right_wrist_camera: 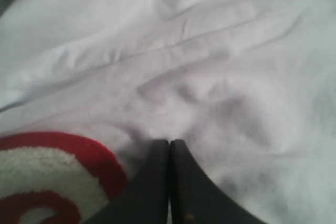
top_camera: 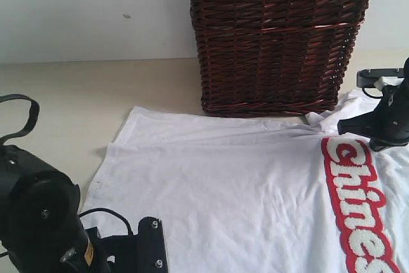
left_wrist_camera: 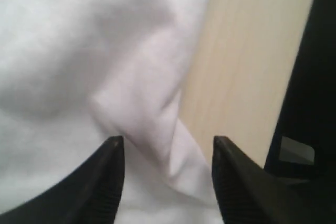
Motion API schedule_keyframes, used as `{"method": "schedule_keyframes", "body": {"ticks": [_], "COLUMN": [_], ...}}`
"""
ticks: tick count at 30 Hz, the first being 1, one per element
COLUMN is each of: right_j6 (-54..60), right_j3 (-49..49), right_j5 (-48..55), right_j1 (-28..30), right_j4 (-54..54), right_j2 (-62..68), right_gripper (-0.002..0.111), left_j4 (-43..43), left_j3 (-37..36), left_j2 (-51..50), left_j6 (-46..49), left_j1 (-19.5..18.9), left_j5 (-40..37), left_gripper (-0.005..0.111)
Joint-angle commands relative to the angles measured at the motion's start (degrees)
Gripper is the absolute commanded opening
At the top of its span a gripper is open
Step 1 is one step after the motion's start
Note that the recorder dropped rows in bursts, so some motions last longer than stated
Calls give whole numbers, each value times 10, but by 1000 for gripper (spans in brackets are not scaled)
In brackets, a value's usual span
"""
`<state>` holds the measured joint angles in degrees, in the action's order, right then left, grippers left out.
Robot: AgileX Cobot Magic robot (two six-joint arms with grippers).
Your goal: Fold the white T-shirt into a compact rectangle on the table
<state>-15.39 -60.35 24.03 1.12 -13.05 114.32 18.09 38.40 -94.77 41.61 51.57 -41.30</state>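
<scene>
**White T-shirt spread flat, one gripper apart and one closed**

Nearest the exterior camera, the black body of the left arm (top_camera: 38, 222) fills the lower left corner, with a dark cable looping beside it.

The pale beige worktop (top_camera: 64, 94) runs across the whole scene and meets a light wall (top_camera: 96, 11) at the back. Most of its near and right part is covered by the white T-shirt (top_camera: 243, 190). The shirt lies spread open with shallow wrinkles, and its left and far edges are in view while the rest runs out of frame. Its far edge comes just beside the foot of the dark brown wicker basket (top_camera: 275, 36), which stands upright at the back; whether they touch cannot be told. The fuzzy white lettering (top_camera: 358, 196), outlined in thick red, faces up and runs down the shirt's right side.

The right gripper (top_camera: 340, 126) sits low over the shirt's far right part, close to the start of the lettering, with creases gathering toward its tip. In the right wrist view its fingers (right_wrist_camera: 157, 177) are pressed together with no gap, and the tips rest on white cloth next to a red curve. Whether any cloth is nipped between them cannot be told.

The left gripper (left_wrist_camera: 167, 140) has its fingers (left_wrist_camera: 107, 182) well apart. They straddle a turned-over corner at the shirt's edge without pinching it, with bare worktop just beyond.
</scene>
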Motion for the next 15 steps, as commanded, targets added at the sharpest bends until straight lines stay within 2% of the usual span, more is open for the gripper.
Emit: {"method": "schedule_keyframes", "body": {"ticks": [1, 3, 5, 8, 12, 15], "right_j6": [13, 13, 19, 22, 22, 22], "right_j3": [11, 11, 11, 11, 11, 11], "right_j5": [37, 37, 37, 37, 37, 37], "right_j1": [2, 2, 2, 2, 2, 2], "right_j4": [16, 17, 21, 25, 26, 26], "right_j2": [4, 4, 4, 4, 4, 4], "right_gripper": [0, 0, 0, 0, 0, 0], "left_j4": [4, 0, -7, -7, 15, 21], "left_j3": [-8, -21, -34, -26, 7, 9], "left_j2": [1, 1, 1, 2, 3, 3], "left_j6": [-8, -9, -9, -2, 27, 61], "left_j1": [5, 5, 5, 5, 5, 5], "left_j5": [24, 48, 54, 0, -95, -122], "left_gripper": [48, 39, 26, 0, 0, 0]}}
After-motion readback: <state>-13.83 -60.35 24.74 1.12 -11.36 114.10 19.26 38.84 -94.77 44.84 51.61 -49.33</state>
